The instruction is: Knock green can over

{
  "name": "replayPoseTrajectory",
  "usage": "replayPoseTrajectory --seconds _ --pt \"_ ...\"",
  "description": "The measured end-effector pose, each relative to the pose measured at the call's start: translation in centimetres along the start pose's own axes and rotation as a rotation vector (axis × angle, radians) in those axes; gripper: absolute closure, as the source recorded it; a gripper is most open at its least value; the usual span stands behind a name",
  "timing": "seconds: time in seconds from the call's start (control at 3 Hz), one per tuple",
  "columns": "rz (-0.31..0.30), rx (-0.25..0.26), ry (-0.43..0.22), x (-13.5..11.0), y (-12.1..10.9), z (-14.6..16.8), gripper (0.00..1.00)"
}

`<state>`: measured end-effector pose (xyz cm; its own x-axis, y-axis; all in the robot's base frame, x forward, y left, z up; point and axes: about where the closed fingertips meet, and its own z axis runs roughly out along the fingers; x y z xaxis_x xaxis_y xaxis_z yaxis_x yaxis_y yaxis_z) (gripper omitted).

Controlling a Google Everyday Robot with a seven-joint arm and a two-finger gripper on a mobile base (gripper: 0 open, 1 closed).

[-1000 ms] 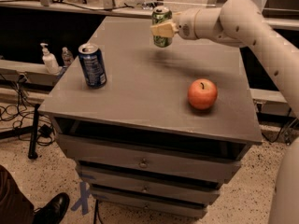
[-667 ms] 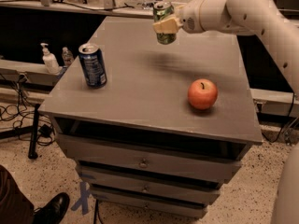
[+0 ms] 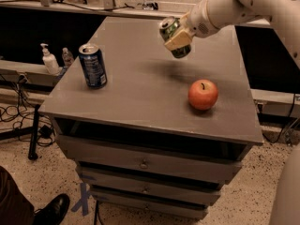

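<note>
The green can [image 3: 171, 35] has a mottled green label and a silver top. It is tilted, its top leaning to the left, and hangs in the air above the back middle of the grey table [image 3: 140, 93]. My gripper [image 3: 178, 37] comes in from the upper right on a white arm and is shut on the green can, its pale fingers [image 3: 177, 40] across the can's side. A shadow lies on the tabletop below the can.
A dark blue can [image 3: 93, 65] stands upright at the table's left edge. A red apple [image 3: 203, 94] sits at the front right. The table has drawers below. Bottles [image 3: 49, 60] stand on a shelf to the left. A shoe [image 3: 49, 211] is at the bottom left.
The arm has carried the green can forward over the table. The can has tipped from nearly upright to leaning left.
</note>
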<state>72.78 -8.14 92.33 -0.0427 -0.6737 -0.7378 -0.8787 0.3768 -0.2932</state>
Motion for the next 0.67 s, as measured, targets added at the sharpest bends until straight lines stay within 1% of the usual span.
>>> replayPoseTrajectory --seconds 0.33,0.67 --pt "-0.106 -0.089 0.107 2.4 1.4 -0.5 1.0" --pt "-0.214 -0.205 0.189 4.2 2.8 -0.8 1.0"
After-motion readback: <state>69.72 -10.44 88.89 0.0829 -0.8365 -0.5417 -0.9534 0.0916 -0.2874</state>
